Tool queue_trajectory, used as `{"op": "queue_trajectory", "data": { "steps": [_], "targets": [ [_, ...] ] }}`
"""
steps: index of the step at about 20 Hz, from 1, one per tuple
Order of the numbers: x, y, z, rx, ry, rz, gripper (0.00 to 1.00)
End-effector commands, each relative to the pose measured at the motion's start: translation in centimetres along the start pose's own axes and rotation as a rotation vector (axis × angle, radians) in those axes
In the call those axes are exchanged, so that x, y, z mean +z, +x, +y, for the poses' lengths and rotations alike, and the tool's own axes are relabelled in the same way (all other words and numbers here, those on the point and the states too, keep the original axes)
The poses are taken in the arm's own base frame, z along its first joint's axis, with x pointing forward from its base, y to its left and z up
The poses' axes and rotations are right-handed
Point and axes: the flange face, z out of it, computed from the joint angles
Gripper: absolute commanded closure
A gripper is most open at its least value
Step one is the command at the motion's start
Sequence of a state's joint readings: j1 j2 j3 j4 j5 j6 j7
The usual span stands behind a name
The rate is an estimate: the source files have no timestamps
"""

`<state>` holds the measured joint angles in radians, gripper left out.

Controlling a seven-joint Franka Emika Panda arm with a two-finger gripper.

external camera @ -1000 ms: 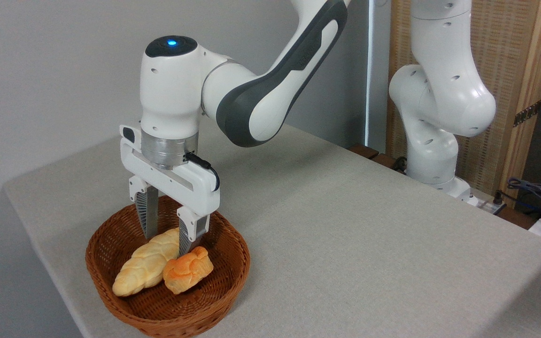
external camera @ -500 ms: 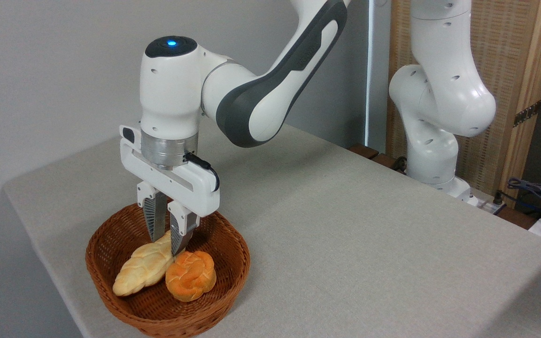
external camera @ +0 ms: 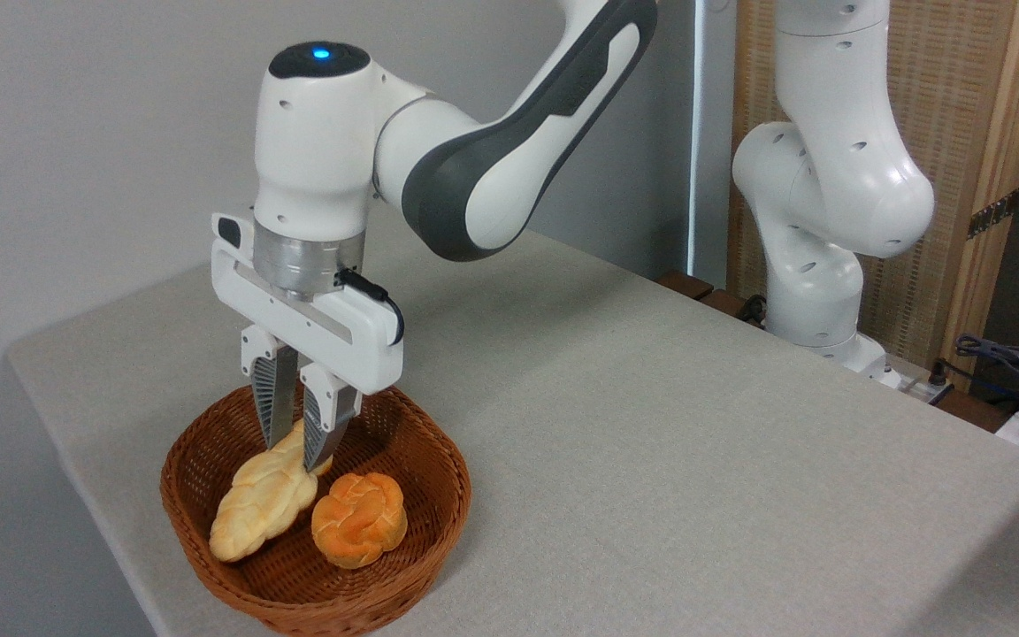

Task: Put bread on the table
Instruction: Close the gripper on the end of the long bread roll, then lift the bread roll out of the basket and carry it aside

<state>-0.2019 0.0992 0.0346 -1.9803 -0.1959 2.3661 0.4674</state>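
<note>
Camera view from the front corner shows the bread (external camera: 262,500), a pale braided loaf, with its upper end pinched between the 2 fingers of the gripper (external camera: 294,453). The loaf slants: its long axis runs from the clamped end, up and to the right, down to a tapered tip at the lower left, which sits low against the inner wall of the basket (external camera: 439,518); whether that tip touches the weave cannot be told. The fingers (external camera: 271,402) point down at a slight tilt and are drawn in close on the loaf's end.

Just right of the loaf, a round orange bun (external camera: 359,518) lies on the basket floor, close beside the loaf. The brown wicker basket holds these 2 items and stands near the front left corner of the table (external camera: 651,442), which is covered in grey-beige cloth.

Above the gripper the white arm (external camera: 474,177) bends away to the upper right, a blue light (external camera: 322,53) glowing on its wrist cap. No readable writing shows anywhere.
</note>
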Motion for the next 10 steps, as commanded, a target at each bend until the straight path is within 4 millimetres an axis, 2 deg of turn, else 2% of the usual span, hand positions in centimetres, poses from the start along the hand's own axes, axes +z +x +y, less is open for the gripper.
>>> {"op": "queue_trajectory", "data": {
  "steps": [1, 10],
  "targets": [
    [-2.3, 0.0, -0.3, -0.015, -0.006, 0.015, 0.54],
    [-6.9, -1.7, 1.0, 0.007, -0.066, -0.067, 0.54]
  ]
}}
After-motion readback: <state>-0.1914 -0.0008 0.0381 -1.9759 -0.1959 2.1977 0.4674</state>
